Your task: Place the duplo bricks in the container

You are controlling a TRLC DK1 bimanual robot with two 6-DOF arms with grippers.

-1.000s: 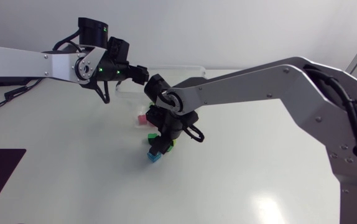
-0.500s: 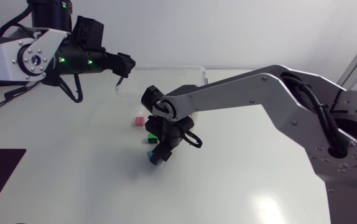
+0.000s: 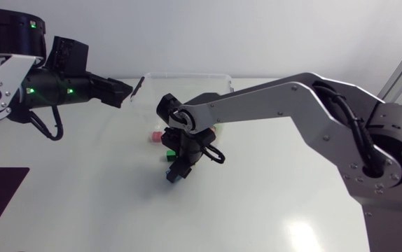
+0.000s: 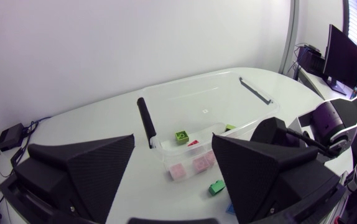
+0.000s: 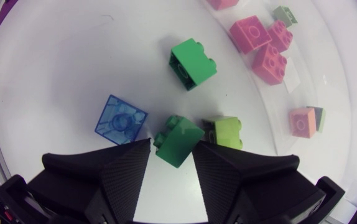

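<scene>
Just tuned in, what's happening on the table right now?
The right end effector is down at the table, right over a dark green brick. A blue brick lies loose nearby. The left end effector hangs open and empty near the clear container, which already holds pink bricks and a lime brick.

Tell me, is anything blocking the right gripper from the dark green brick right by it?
Nothing visible is in the way. The dark green brick lies right at the right gripper, with no other thing between them. A lime brick sits close on one side and a blue brick on the other.
</scene>
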